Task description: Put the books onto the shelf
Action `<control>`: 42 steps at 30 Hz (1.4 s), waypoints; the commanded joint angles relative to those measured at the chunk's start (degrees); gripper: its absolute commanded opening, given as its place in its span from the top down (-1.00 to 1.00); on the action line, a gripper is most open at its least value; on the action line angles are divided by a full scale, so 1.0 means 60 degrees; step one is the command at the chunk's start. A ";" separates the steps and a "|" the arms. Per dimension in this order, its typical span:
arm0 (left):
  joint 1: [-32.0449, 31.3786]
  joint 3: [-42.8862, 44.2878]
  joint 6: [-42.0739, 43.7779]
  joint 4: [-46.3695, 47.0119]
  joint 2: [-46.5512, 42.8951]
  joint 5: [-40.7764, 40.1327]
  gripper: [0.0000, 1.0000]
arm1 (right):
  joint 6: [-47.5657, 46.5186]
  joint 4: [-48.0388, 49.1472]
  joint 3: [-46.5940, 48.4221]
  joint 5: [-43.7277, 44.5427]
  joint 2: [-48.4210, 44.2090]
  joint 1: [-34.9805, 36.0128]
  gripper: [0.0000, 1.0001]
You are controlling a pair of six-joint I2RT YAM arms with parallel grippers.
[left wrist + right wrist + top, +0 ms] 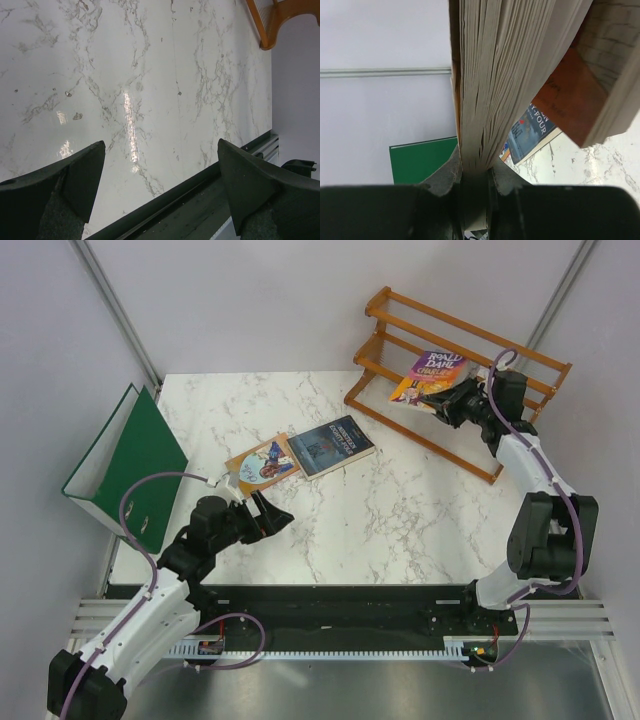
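**Shelving a paperback: right arm at the rack**

Gripped by its page edge, the purple-and-yellow book (432, 378) is pinched between the narrowly set fingers of the right gripper (452, 405) and is held tilted over the slats of the shelf (378, 308) at the far right of the table (400, 520) — contact with the wood cannot be told. The left gripper (268, 517) is seen spread wide and holding nothing, low over the marble. Just beyond it, the tan book (262, 465) and the dark blue book (332, 446) are laid flat, side by side — a green binder (130, 465) is stood at the left edge
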 commanded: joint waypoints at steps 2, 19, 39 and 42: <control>0.0009 0.0180 0.0397 -0.0022 -0.0095 -0.0053 -0.99 | 0.0044 0.0392 0.0601 -0.0019 0.0016 -0.0346 0.84; 0.0009 0.0122 0.0383 -0.0096 -0.0212 -0.0024 -0.99 | -0.0161 0.0056 0.1158 -0.0092 0.0309 -0.0552 0.81; 0.0009 0.0048 0.0382 -0.0330 -0.0622 0.0035 -0.99 | -0.0586 -0.0867 0.0411 0.0889 0.0060 -0.0552 0.22; 0.0009 0.0034 0.0382 -0.0359 -0.0680 0.0035 -0.99 | -0.0659 -0.1057 0.0381 0.0947 0.0045 -0.0552 0.01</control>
